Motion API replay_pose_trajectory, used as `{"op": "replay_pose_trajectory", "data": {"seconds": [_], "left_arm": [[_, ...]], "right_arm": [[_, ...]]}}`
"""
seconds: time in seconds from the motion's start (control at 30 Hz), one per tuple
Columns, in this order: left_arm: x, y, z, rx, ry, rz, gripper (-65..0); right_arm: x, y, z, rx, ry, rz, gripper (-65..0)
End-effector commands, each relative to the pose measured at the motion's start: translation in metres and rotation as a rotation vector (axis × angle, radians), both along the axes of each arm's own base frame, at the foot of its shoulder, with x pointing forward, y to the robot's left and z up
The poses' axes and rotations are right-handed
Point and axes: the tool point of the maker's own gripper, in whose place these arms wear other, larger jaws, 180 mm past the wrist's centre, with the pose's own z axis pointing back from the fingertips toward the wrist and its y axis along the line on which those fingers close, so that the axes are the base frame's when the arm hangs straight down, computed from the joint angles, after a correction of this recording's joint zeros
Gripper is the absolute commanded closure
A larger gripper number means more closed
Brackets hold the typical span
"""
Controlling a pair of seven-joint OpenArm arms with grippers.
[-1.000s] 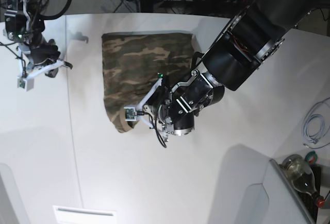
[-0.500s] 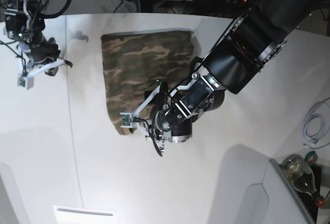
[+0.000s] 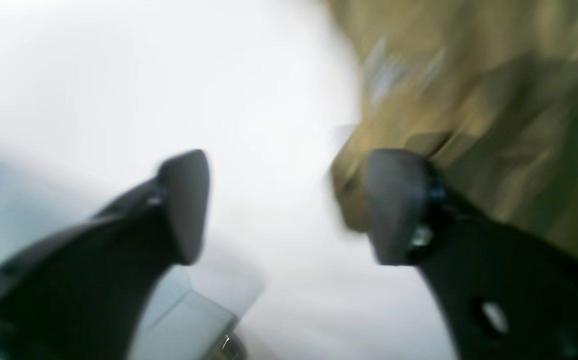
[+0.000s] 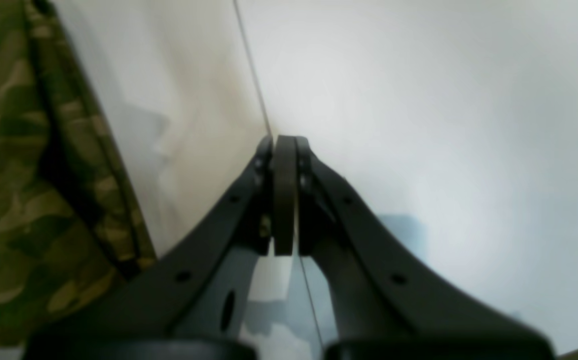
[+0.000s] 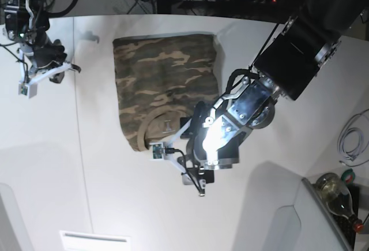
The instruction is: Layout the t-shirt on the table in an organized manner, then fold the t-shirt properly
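the camouflage t-shirt (image 5: 164,86) lies flat on the white counter (image 5: 277,147), in the far middle part of it, folded to a rough rectangle. its near edge is rounded, and there the tan neckband (image 5: 151,125) and a small white label (image 5: 167,126) show.

the left gripper (image 5: 173,160) is over the counter just beside the near edge of the shirt. in the left wrist view its two dark fingers (image 3: 184,205) are spread apart with white counter and a corner of the shirt between them, and they pinch nothing. the right one of these fingers is in front of the shirt edge (image 3: 468,115); this view is blurred, so i cannot tell if it touches the cloth.

the right gripper (image 5: 40,78) is over bare counter near the far left corner, well apart from the shirt. in the right wrist view its fingers (image 4: 285,195) are pressed together and nothing is between them. a thin dark seam line (image 4: 251,65) of the counter runs under it, and the side of the shirt (image 4: 29,175) shows at the left of that view.

at the right edge of the base view there are a coiled white cable (image 5: 351,141) and a glass bottle (image 5: 337,196).
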Motion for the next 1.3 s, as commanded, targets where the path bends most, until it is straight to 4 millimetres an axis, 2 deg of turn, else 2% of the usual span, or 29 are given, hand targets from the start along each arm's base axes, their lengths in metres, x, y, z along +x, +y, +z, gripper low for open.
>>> {"op": "replay_pose_trajectory", "data": {"seconds": [0.0, 0.1, 0.17, 0.27, 0.37, 0.47, 0.53, 0.63, 0.73, 0.87, 1.0, 1.13, 1.27], "left_arm": [[-0.001, -0.001, 0.020, -0.068, -0.046, 0.016, -31.3], [-0.027, 0.023, 0.035, -0.214, -0.076, 0.127, 0.0], [-0.043, 0.042, 0.037, -0.269, -0.080, 0.209, 0.0], [-0.070, 0.068, 0.029, -0.292, -0.054, 0.304, 0.0], [-0.097, 0.092, 0.009, -0.259, 0.003, 0.363, 0.0], [-0.129, 0.106, -0.013, -0.226, 0.078, 0.395, 0.0], [-0.157, 0.108, -0.030, -0.217, 0.146, 0.402, 0.0], [-0.211, 0.093, -0.053, -0.293, 0.263, 0.369, 0.0], [-0.265, 0.083, -0.069, -0.374, 0.373, 0.346, 0.0], [-0.316, 0.094, -0.105, -0.391, 0.495, 0.443, 0.0], [-0.360, 0.113, -0.148, -0.401, 0.601, 0.556, 0.0], [-0.398, 0.125, -0.173, -0.438, 0.683, 0.637, 0.0], [-0.421, 0.127, -0.200, -0.450, 0.756, 0.741, 0.0]], "right_arm": [[0.003, -0.003, 0.016, -0.019, -0.051, 0.014, 0.0], [-0.012, 0.005, 0.038, -0.031, -0.084, 0.048, 0.0], [-0.023, 0.012, 0.050, -0.035, -0.097, 0.070, 0.0], [-0.045, 0.019, 0.058, -0.035, -0.082, 0.092, 0.0], [-0.073, 0.021, 0.052, -0.032, -0.022, 0.100, 0.0], [-0.106, 0.021, 0.041, -0.028, 0.060, 0.101, 0.0], [-0.135, 0.021, 0.034, -0.025, 0.131, 0.102, 0.0], [-0.174, 0.022, 0.028, -0.017, 0.221, 0.100, 0.0], [-0.201, 0.030, 0.022, 0.007, 0.291, 0.101, 0.0], [-0.236, 0.057, -0.012, 0.082, 0.410, 0.122, 0.0], [-0.275, 0.086, -0.060, 0.146, 0.562, 0.166, 0.0], [-0.302, 0.097, -0.108, 0.142, 0.650, 0.195, 0.0], [-0.335, 0.098, -0.151, 0.083, 0.723, 0.267, 0.0]]}}
